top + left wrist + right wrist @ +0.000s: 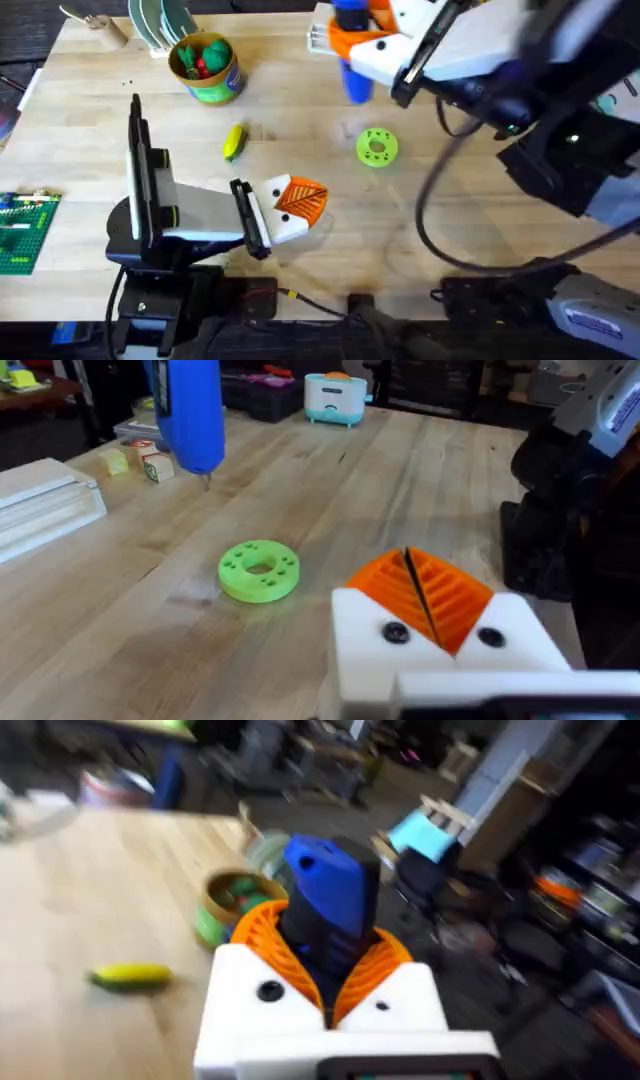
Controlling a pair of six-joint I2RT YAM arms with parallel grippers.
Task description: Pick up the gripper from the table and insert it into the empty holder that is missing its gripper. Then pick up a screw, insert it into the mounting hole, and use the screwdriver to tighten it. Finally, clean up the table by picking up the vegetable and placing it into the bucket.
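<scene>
The right gripper (pixel 330 982) is clamped on the screwdriver (pixel 330 900), held upright above the far tabletop (pixel 450 270), tip down. The left gripper (pixel 297 205) rests low near the front edge, its orange pads pressed together on nothing. The fastening step looks yet to begin, so that seems next: the tool needs bringing over first. The vegetable (pixel 233 141) lies in open wood, near the bucket (pixel 207 66), with a green disc (pixel 377 146) well apart.
</scene>
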